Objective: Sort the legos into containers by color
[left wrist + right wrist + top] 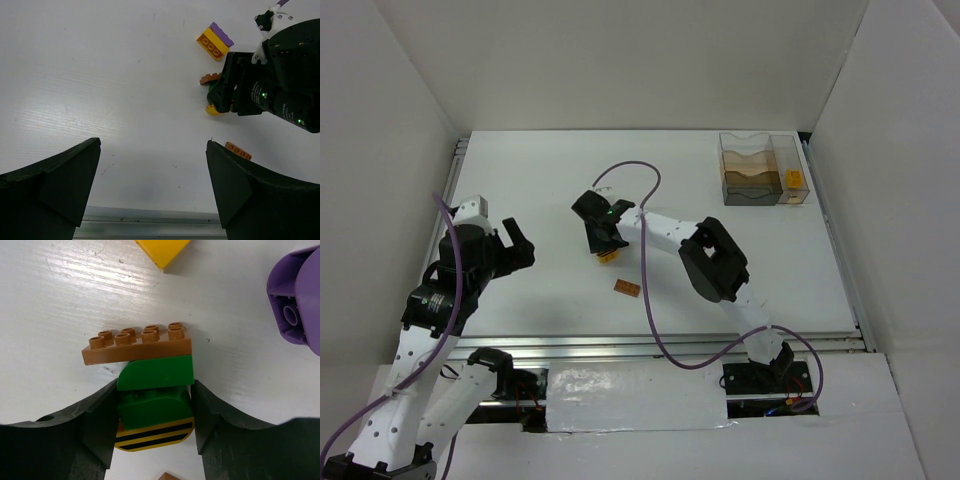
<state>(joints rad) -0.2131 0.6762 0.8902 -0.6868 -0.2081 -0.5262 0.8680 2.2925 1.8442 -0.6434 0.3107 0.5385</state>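
The green brick (pixel 155 372), with a brown plate (pixel 137 345) against one side and a striped yellow piece (pixel 155 435) against the other, sat near the middle of the table (pixel 520 170), clamped between the fingers of my right gripper (pixel 155 387). My left gripper (pixel 152 145) hung wide apart over the table's left side. The container (pixel 745 185) stood in the far right corner, one yellow brick (pixel 794 179) in its end compartment.

No lettering, label, brand, number or sign can be read anywhere here.
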